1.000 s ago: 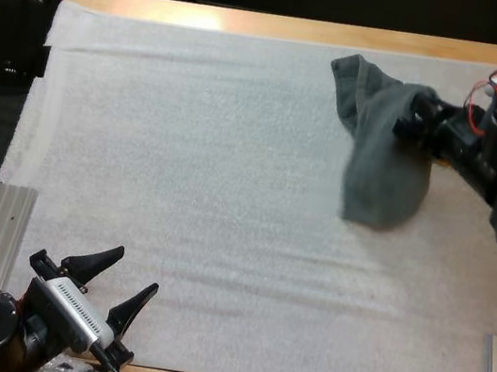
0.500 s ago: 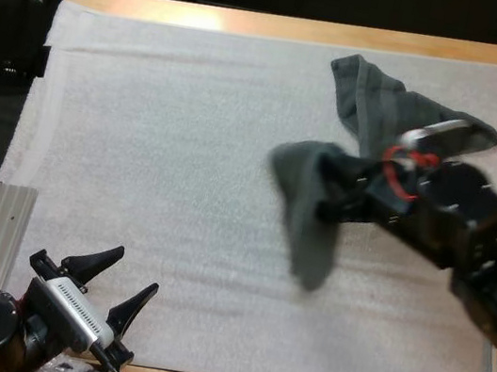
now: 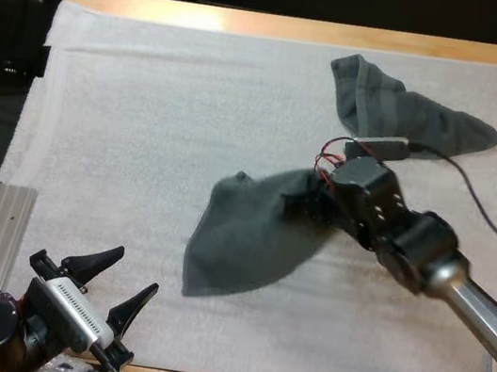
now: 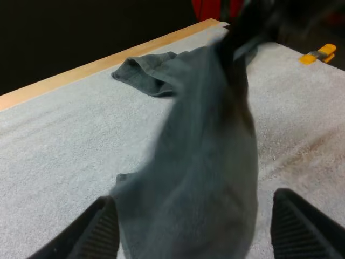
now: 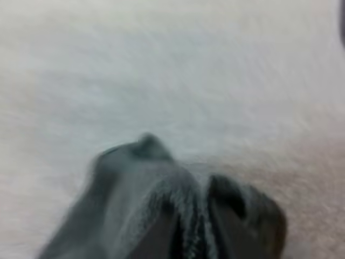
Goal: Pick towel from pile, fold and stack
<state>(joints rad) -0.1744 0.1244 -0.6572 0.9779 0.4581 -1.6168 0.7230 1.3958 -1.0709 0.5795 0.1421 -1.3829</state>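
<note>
At the middle of the mat (image 3: 143,130), my right gripper (image 3: 303,203) is clamped on a towel (image 3: 244,243). The grip is on one bunched corner. From there the cloth spreads toward the near left side of the mat and widens to a rounded lower edge. I cannot tell whether that edge touches the mat.

In the right wrist view, dark folded fabric is gathered tight at the gripper, with white mat beyond it.

A second towel (image 3: 404,112) lies crumpled on the mat at the far right, near the far edge of the desk (image 3: 284,28). It is apart from the held towel and nothing touches it. One end is rolled into a thick fold; the other tapers to a point toward the right edge.

My left gripper (image 3: 131,273) sits at the near left corner of the mat, well apart from both towels. Its fingers (image 4: 94,232) stand wide apart and hold nothing. In the left wrist view, the held towel hangs ahead of them, with the second towel farther off by the desk's wooden edge.
</note>
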